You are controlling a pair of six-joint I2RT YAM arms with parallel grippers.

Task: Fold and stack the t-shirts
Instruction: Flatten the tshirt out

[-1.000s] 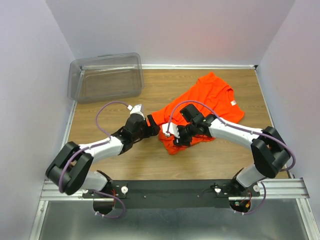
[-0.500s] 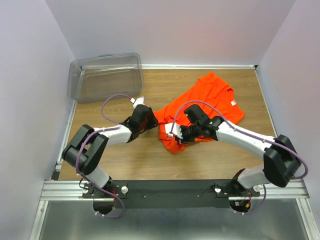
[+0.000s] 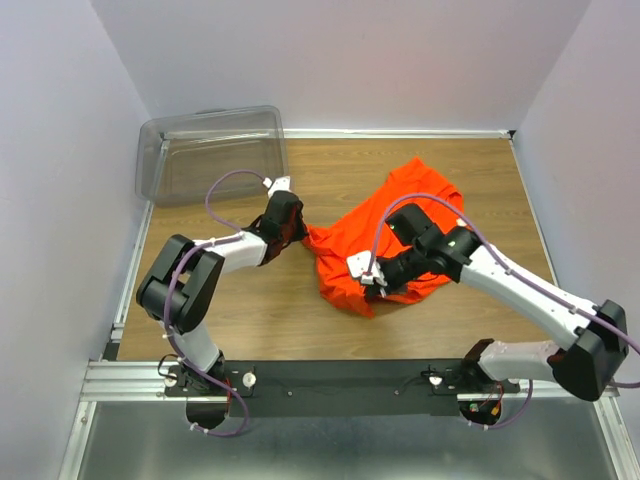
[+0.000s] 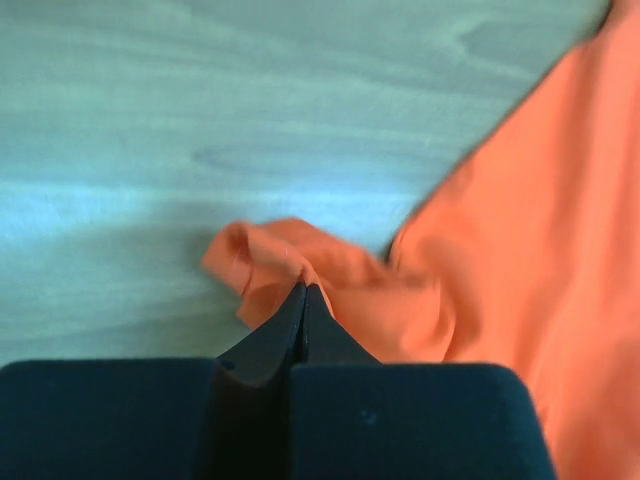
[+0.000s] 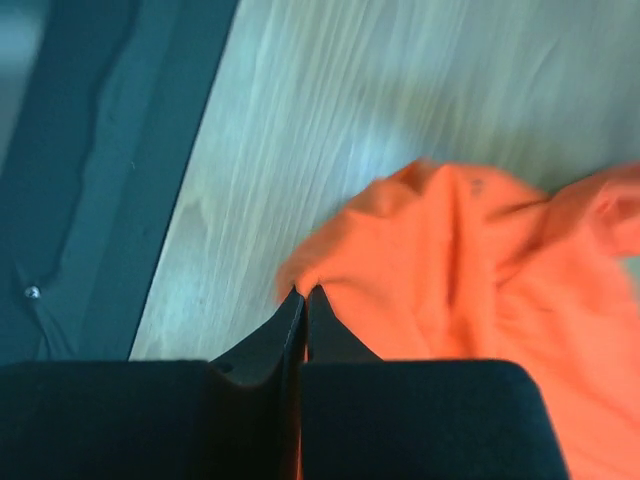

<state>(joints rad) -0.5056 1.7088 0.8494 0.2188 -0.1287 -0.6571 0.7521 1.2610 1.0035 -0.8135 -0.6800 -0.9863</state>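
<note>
Closest to where I stand, a black rail (image 3: 350, 378) runs along the near edge of the wooden table (image 3: 290, 320), well nearer than the clear plastic bin (image 3: 210, 155) that sits in the far left corner. Right of the bin and well nearer than it, the right gripper (image 3: 374, 296) reaches in over the wood. In its wrist view (image 5: 303, 292) its fingers are pressed together on the near edge of the orange t-shirt (image 3: 350, 235), with the cloth bunched up beyond the tips. The t-shirt lies crumpled, not flat, to the right of the bin and a little nearer than it. One corner of it is drawn out into a point towards the bin. The left gripper (image 3: 298, 232) is at that corner, just off the bin's near right corner. Its wrist view (image 4: 305, 288) shows it closed tight, pinching a small fold of the orange fabric (image 4: 500, 250). The bin stands apart from the shirt.
</note>
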